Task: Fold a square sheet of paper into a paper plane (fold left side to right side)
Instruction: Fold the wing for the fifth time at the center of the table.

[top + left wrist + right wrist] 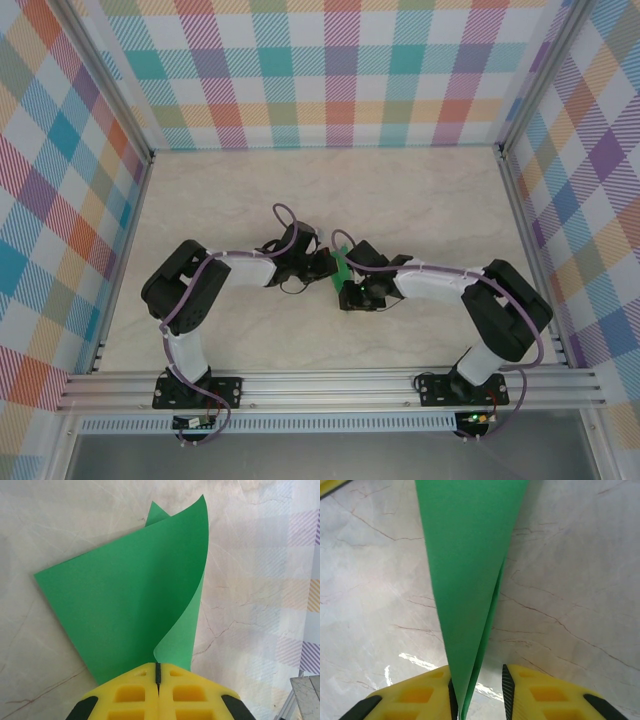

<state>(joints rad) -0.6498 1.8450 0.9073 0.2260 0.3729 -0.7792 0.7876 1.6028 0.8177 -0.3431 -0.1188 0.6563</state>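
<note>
The green square sheet of paper (342,268) is held up off the table between the two arms, folded into layers. In the left wrist view the paper (125,595) spreads out wide with one loose flap curling over, and my left gripper (158,667) is shut on its near corner. In the right wrist view the paper (467,565) narrows to a point that runs down between the fingers of my right gripper (478,680). The point lies against the left pad, with a gap to the right pad, so this gripper is open. From above, the left gripper (325,264) and right gripper (352,290) almost meet.
The marble tabletop (400,200) lies under the paper. Plaid walls with aluminium posts (520,200) enclose it on three sides. An aluminium rail (330,385) carrying both arm bases runs along the near edge.
</note>
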